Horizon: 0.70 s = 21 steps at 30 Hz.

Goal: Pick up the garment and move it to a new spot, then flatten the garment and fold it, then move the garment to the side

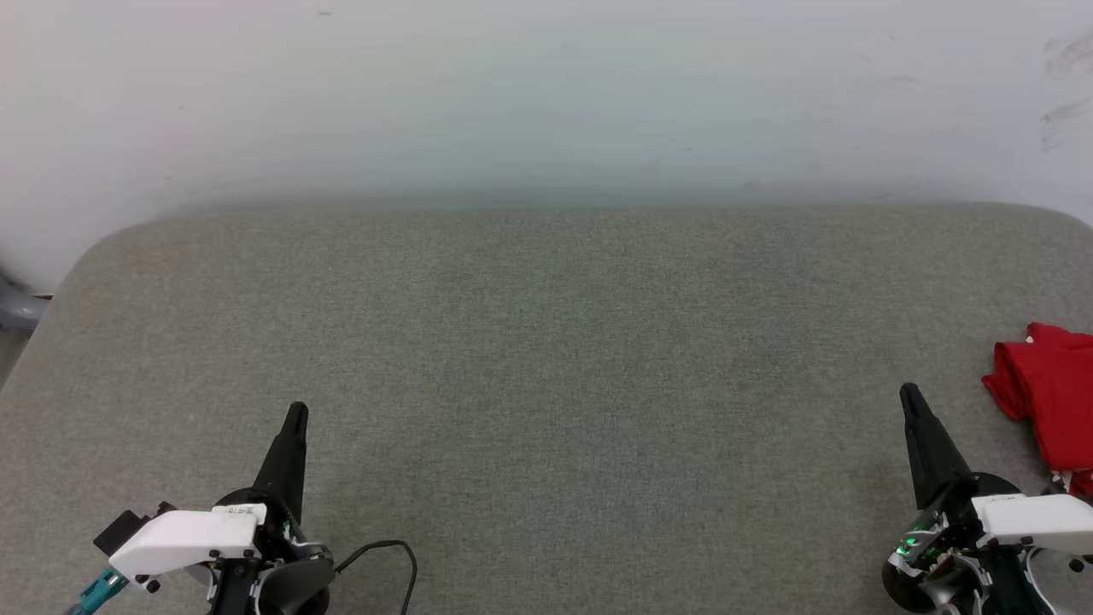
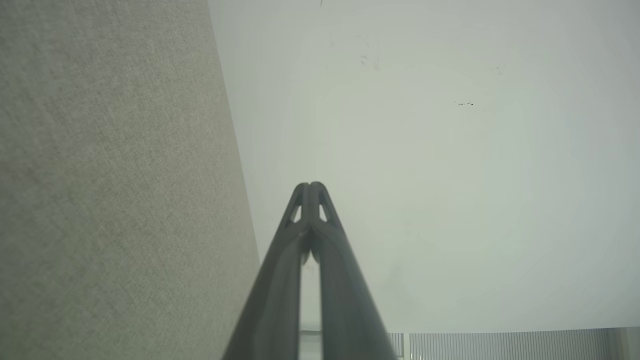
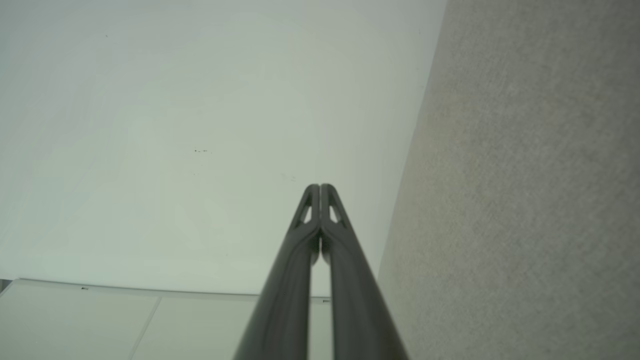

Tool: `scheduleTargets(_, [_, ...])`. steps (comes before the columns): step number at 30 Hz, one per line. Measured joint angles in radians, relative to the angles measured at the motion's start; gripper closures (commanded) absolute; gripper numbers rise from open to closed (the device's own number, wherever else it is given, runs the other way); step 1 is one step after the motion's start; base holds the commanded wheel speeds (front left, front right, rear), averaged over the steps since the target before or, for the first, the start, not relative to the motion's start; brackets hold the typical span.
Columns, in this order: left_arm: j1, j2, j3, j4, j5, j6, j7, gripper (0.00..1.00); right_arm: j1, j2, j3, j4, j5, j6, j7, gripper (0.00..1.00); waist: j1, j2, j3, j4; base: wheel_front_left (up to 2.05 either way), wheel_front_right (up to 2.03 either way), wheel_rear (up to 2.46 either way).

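The garment (image 1: 1049, 393) is a folded red bundle at the right edge of the head view, cut off by the frame, with a bit of white trim at its lower end. My right gripper (image 1: 910, 393) stands just left of it, shut and empty, not touching the cloth. At the lower left my left gripper (image 1: 297, 412) is also shut and empty, far from the garment. In the wrist views, the left gripper (image 2: 310, 185) and right gripper (image 3: 319, 186) show fingertips pressed together, holding nothing.
A grey fabric-covered table (image 1: 546, 342) with rounded far corners spreads across the head view, backed by a pale wall (image 1: 546, 94). A black cable (image 1: 384, 551) loops beside the left wrist. A grey object (image 1: 13, 306) sits off the table's far left corner.
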Motion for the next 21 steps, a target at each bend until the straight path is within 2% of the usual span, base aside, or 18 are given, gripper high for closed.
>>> scheduleTargets(21, [0.000, 0.000, 0.001, 0.000, 0.000, 0.000, 0.000, 1.00, 0.000, 0.002, -0.003, 0.000, -0.004, 0.000, 0.003, 1.00, 0.0000, 0.0000, 0.000, 0.000, 0.00, 0.00, 0.00])
